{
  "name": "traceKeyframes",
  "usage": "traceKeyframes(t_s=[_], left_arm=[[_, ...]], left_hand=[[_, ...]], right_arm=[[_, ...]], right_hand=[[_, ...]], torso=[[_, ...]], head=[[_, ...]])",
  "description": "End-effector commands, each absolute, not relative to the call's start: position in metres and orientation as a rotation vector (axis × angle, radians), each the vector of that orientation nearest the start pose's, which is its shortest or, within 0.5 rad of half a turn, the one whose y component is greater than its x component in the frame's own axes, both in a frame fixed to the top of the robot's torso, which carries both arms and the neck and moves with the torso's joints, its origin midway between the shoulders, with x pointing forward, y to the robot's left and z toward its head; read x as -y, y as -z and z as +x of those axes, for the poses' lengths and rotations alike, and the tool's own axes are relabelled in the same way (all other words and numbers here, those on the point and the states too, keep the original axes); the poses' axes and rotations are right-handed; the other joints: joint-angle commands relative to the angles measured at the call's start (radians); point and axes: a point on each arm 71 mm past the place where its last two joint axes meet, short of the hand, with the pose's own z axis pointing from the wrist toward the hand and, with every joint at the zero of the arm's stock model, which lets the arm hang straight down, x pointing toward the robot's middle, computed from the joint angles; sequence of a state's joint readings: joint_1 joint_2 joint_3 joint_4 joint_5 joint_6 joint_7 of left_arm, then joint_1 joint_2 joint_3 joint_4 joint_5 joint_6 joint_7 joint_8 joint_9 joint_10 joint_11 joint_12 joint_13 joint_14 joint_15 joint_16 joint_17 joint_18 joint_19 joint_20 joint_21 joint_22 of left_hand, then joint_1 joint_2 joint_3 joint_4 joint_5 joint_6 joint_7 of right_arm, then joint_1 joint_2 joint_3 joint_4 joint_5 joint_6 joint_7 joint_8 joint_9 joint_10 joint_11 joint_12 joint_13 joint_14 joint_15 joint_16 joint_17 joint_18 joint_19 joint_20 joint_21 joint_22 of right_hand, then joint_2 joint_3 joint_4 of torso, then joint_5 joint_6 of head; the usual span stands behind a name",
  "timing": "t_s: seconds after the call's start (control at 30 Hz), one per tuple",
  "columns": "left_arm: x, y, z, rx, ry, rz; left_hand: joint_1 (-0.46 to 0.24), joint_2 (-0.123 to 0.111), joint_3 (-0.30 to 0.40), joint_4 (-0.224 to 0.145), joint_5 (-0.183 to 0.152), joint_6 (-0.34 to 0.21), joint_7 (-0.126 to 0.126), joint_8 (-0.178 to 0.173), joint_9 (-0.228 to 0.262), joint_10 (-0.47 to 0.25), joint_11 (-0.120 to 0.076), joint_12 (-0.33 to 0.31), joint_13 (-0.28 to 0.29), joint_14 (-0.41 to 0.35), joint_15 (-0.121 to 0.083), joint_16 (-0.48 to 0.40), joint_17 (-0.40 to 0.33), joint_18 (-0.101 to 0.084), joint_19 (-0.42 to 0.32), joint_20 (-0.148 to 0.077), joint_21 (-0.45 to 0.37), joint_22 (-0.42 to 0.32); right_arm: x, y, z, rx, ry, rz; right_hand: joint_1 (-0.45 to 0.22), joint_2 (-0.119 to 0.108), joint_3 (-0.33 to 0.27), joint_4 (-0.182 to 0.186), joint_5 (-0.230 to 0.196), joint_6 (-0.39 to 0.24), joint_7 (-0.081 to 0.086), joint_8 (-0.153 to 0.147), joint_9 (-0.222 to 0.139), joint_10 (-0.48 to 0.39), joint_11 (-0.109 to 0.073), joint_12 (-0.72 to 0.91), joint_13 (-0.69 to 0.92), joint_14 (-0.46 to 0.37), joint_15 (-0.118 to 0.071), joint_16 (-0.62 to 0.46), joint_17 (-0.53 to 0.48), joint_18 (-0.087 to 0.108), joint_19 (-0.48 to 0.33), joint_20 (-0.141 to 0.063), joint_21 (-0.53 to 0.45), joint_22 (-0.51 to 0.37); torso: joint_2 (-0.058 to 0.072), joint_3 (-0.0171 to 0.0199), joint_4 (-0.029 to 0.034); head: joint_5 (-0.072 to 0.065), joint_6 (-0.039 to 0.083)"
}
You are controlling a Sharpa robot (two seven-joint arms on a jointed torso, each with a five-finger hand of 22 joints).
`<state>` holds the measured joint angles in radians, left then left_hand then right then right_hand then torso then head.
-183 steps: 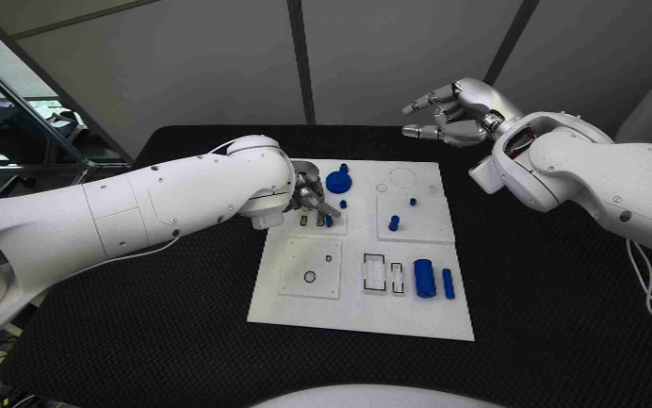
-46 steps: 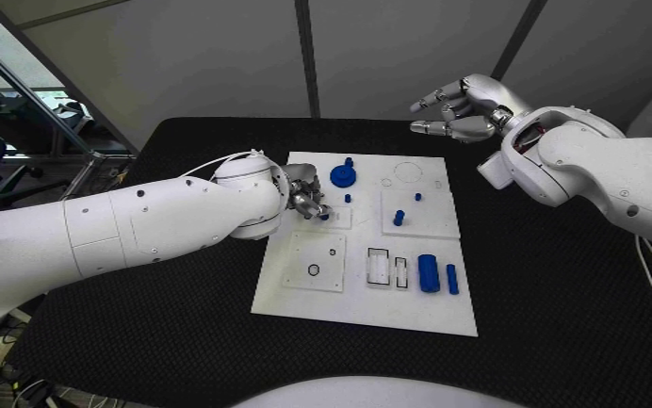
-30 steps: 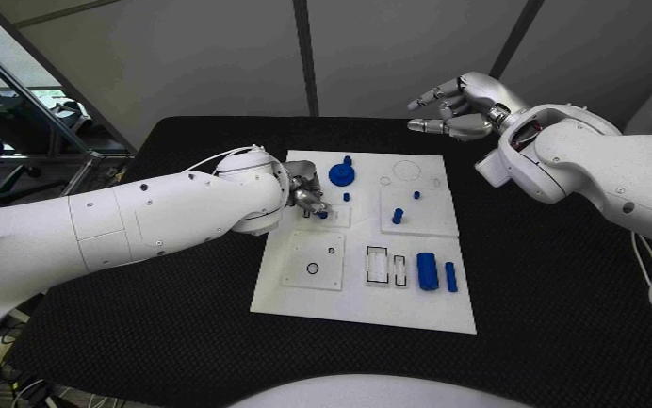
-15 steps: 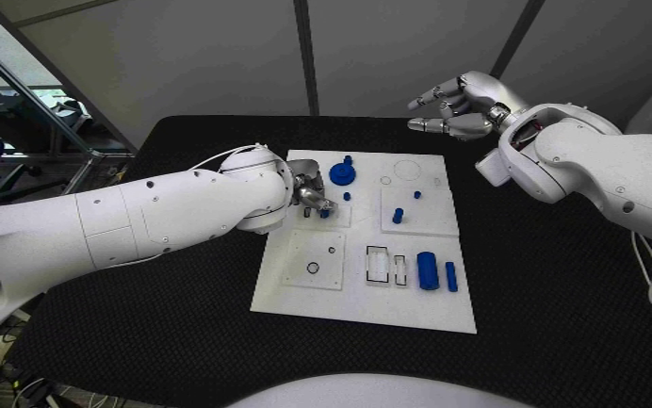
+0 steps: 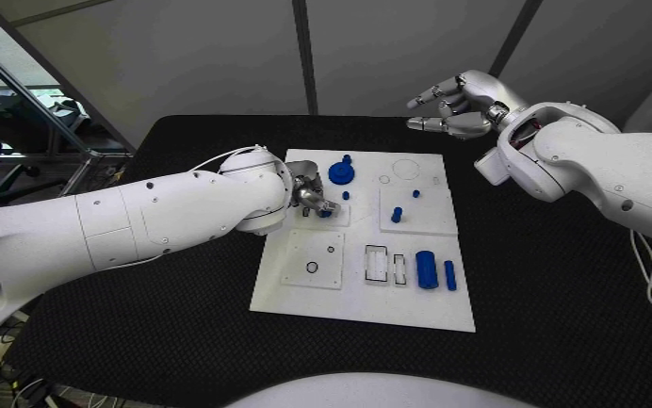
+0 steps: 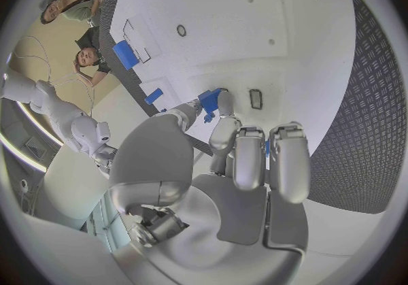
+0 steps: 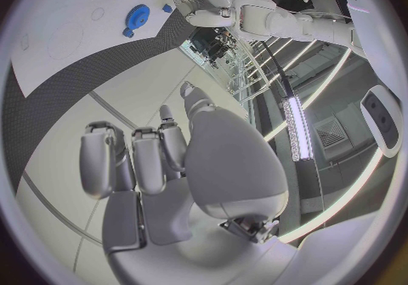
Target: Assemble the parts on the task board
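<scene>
On the task board's (image 5: 360, 281) far left part, the left hand (image 5: 308, 196) pinches a small blue part (image 5: 326, 212); its axis is unclear. Left wrist view: fingertips (image 6: 223, 103) clamp that blue part (image 6: 209, 101). Above the table's far right part, the right hand (image 5: 455, 106) hangs empty, fingers loosely apart.

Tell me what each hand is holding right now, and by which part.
The left hand pinches a small blue part by its end between its fingers; the right hand holds nothing.
</scene>
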<state>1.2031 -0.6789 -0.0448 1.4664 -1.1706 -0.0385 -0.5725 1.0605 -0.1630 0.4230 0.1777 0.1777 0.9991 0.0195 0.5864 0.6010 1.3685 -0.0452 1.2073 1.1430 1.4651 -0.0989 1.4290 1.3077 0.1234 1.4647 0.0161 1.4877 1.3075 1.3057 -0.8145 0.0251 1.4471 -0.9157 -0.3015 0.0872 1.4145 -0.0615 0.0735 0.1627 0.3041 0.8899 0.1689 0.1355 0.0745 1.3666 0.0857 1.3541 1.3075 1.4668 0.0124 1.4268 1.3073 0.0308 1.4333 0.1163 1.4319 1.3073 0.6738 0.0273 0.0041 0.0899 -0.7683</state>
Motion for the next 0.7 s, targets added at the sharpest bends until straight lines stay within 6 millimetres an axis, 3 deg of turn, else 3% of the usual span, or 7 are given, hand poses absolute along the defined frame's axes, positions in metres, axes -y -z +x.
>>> traceKeyframes(t_s=[0.03,0.23,0.33,0.57,0.7], left_arm=[[-0.1587,0.2246,0.4883,-2.194,0.379,-0.176],[-0.1601,0.2244,0.4886,-2.189,0.378,-0.182],[-0.1603,0.2237,0.4888,-2.179,0.384,-0.189],[-0.1590,0.2224,0.4882,-2.166,0.401,-0.190],[-0.1579,0.2219,0.4876,-2.163,0.411,-0.185]], left_hand=[[0.017,0.012,-0.010,-0.007,-0.003,0.007,0.000,-0.006,-0.002,0.008,-0.003,0.005,0.002,0.059,-0.004,-0.006,0.078,-0.098,0.059,-0.007,0.003,0.165],[0.066,0.026,-0.003,-0.029,0.000,0.004,-0.004,-0.011,-0.004,0.007,-0.006,0.004,0.003,0.059,-0.006,-0.006,0.078,-0.098,0.059,-0.009,0.002,0.166],[0.122,0.040,0.041,-0.058,0.004,-0.003,-0.006,-0.017,-0.006,0.003,-0.009,-0.002,0.001,0.059,-0.009,-0.006,0.078,-0.097,0.059,-0.012,0.001,0.165],[0.166,0.029,0.179,-0.104,0.007,-0.017,0.004,-0.014,0.002,0.000,-0.003,-0.019,-0.011,0.059,-0.005,-0.007,0.078,-0.097,0.057,-0.011,-0.003,0.164],[0.164,0.023,0.212,-0.113,0.007,-0.022,0.005,-0.009,0.007,0.000,-0.002,-0.024,-0.016,0.059,-0.004,-0.007,0.078,-0.096,0.057,-0.009,-0.005,0.163]], right_arm=[[0.2064,0.1085,0.5215,-1.553,-1.034,0.230],[0.2065,0.1084,0.5215,-1.552,-1.034,0.230],[0.2066,0.1084,0.5215,-1.552,-1.034,0.230],[0.2068,0.1084,0.5214,-1.552,-1.033,0.230],[0.2066,0.1084,0.5213,-1.552,-1.034,0.229]], right_hand=[[-0.002,0.008,0.000,0.000,0.004,0.006,0.003,0.004,-0.001,-0.002,-0.002,-0.003,0.010,0.049,-0.006,-0.001,0.031,0.018,-0.004,0.000,-0.004,0.091],[-0.002,0.008,0.000,0.000,0.004,0.006,0.003,0.004,-0.001,-0.002,-0.002,-0.003,0.010,0.049,-0.006,-0.001,0.031,0.018,-0.004,0.000,-0.004,0.091],[-0.002,0.008,0.000,0.000,0.004,0.006,0.003,0.004,-0.001,-0.002,-0.002,-0.003,0.010,0.049,-0.006,-0.001,0.031,0.018,-0.004,0.000,-0.004,0.091],[-0.002,0.008,0.000,0.000,0.004,0.006,0.003,0.004,-0.001,-0.002,-0.002,-0.003,0.010,0.049,-0.006,-0.001,0.031,0.018,-0.004,0.000,-0.004,0.091],[-0.002,0.008,0.000,0.000,0.004,0.006,0.003,0.004,-0.001,-0.002,-0.002,-0.003,0.010,0.049,-0.006,-0.001,0.031,0.018,-0.004,0.000,-0.004,0.091]], torso=[[0.000,-0.0003,0.0006],[-0.001,-0.0004,0.0011],[0.000,-0.0009,0.0006],[0.000,-0.0002,0.0008],[0.000,-0.0003,0.0012]], head=[[0.000,-0.001],[0.001,-0.001],[0.001,0.000],[0.002,0.001],[0.000,0.001]])
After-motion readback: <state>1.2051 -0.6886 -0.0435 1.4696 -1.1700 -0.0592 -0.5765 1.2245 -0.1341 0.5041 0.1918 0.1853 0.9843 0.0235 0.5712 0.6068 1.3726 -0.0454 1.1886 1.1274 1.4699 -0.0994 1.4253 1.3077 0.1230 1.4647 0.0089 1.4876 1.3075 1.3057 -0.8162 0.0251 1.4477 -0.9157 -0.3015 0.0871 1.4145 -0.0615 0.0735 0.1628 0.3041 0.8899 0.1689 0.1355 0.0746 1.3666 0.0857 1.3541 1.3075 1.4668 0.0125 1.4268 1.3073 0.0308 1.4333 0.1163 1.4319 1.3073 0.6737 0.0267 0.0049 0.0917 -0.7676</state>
